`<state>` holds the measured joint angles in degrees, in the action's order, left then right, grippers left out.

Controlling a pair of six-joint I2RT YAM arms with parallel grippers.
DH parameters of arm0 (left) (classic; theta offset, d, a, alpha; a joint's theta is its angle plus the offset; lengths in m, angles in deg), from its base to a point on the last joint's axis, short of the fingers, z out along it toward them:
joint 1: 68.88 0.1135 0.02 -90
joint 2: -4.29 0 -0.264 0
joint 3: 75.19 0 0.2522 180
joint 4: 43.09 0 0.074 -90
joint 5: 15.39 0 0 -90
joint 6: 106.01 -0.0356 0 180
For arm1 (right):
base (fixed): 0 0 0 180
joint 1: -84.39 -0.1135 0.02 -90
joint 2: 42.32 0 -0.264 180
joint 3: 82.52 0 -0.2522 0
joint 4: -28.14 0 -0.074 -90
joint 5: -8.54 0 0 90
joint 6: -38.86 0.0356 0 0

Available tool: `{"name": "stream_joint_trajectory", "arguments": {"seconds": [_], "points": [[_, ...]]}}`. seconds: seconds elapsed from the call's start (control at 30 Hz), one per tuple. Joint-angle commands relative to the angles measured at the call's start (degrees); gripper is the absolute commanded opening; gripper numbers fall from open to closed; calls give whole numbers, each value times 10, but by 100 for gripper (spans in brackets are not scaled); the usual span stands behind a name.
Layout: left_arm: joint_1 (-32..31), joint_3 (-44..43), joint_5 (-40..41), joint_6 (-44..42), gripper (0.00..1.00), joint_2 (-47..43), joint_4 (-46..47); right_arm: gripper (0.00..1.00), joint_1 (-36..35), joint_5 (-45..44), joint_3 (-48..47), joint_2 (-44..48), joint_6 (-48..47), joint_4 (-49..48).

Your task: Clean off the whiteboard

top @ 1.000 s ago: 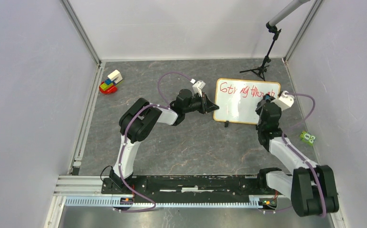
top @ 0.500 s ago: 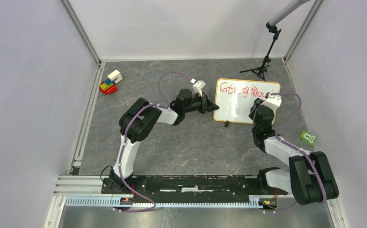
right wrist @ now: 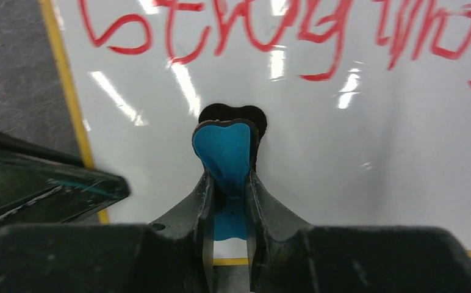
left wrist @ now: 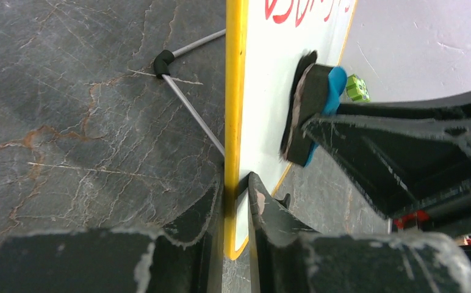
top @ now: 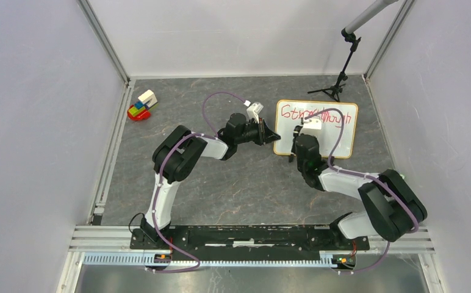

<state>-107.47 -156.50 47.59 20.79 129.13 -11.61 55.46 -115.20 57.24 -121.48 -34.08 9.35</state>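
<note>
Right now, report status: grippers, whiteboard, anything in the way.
Left gripper clamped on whiteboard frame edge. Right gripper shut on blue eraser, pad against the board below the red writing. Writing not yet wiped. Nothing between eraser and writing.

The whiteboard [top: 330, 137] sat on the dark table [top: 221, 183], with red writing along its top. The left gripper [top: 274, 135] touched the board's left edge. The right gripper [top: 299, 132] was over the board's left part, just under the red words. A pile of toy blocks [top: 141, 105] sat well apart, far to the left. A black stand [top: 338, 82] stood behind the board.
</note>
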Motion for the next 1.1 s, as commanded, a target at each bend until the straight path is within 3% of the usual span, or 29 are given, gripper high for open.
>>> {"name": "stream_joint_trajectory", "arguments": {"seconds": [0.0,0.3,0.5,0.8,1.07], "points": [[-1,-13,18,-38,2,-13,-28,0,-44,11,-38,-30,11,2],[-3,-14,13,-33,2,-13,-32,0,-60,-11,-38,-32,20,4],[-3,-25,12,-30,5,-13,-48,0,-49,-66,-15,22,8,25],[7,-15,-14,-2,56,-35,-15,0,64,-81,34,116,64,51],[40,-2,-21,12,84,-98,-26,1,112,-72,26,120,28,-12]]}}
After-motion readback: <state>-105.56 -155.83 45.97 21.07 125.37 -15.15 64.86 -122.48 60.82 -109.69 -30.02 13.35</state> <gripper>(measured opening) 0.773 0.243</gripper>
